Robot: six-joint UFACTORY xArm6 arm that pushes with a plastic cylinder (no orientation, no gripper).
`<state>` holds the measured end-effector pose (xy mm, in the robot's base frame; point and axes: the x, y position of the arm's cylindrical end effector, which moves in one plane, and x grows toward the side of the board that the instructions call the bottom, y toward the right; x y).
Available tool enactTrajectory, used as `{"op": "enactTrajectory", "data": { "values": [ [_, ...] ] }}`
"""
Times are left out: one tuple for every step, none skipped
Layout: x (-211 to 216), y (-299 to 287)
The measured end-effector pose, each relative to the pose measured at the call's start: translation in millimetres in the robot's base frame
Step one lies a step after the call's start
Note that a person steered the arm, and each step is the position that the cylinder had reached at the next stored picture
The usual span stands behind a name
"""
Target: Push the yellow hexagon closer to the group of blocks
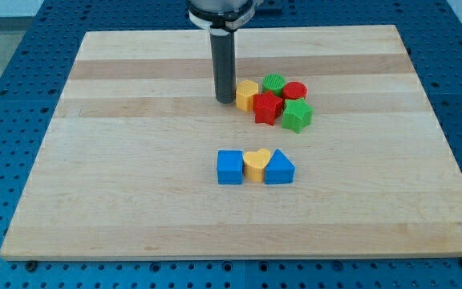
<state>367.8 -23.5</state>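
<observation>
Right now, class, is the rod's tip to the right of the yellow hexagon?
No, my tip stands just at the view's left of the yellow hexagon.

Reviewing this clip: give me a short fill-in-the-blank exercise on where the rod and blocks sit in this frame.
1. My tip stands just to the view's ____ of the yellow hexagon.
2. The yellow heart sits between two ____ blocks.
3. The red star lies toward the view's ____ of the green star.
4. The upper cluster holds ____ blocks.

Missing words: left; blue; left; five
</observation>
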Motion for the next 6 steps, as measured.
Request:
{"op": "enactTrajectory", "data": {
  "values": [
    [-0.6, 7.7],
    [-4.1, 10.2],
    [-5.0, 10.2],
    [-5.0, 10.2],
    [3.5, 0.8],
    [33.8, -20.7]
  ]
}}
